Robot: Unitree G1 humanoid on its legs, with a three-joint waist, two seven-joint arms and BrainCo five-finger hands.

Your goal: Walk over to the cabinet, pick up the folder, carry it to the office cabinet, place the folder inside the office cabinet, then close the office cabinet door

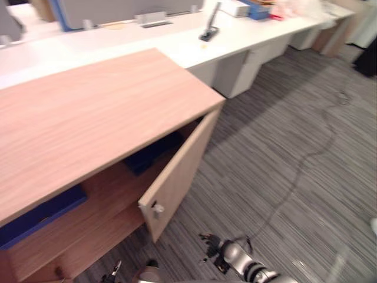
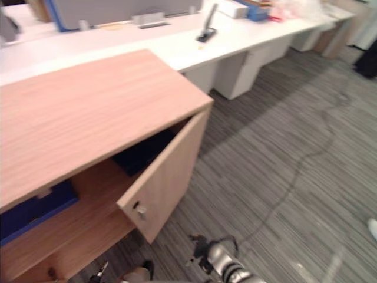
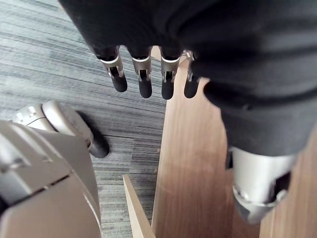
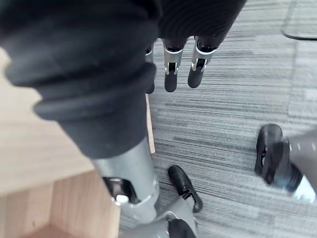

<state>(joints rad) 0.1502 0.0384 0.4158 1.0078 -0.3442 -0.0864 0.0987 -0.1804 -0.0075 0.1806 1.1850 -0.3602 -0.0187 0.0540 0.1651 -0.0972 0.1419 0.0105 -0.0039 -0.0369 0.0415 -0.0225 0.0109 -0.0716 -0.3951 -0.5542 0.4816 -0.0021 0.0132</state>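
My left robot hand (image 3: 142, 79) and right robot hand (image 4: 171, 77): open, empty. The office cabinet (image 1: 88, 118) door (image 1: 177, 177) stands ajar.

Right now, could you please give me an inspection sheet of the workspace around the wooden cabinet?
surface: cabinet top of light wood grain.
job's things: cabinet door stands open; a blue item and a dark blue item lie inside, cannot tell which belongs to the job.
clutter: black stand, white box and blue tray on the white desk.
hands: left hand and right hand both open, fingers straight, holding nothing.
cables: a dark cable runs across the carpet.
surroundings: grey striped carpet; grey partition at the desk's far side.
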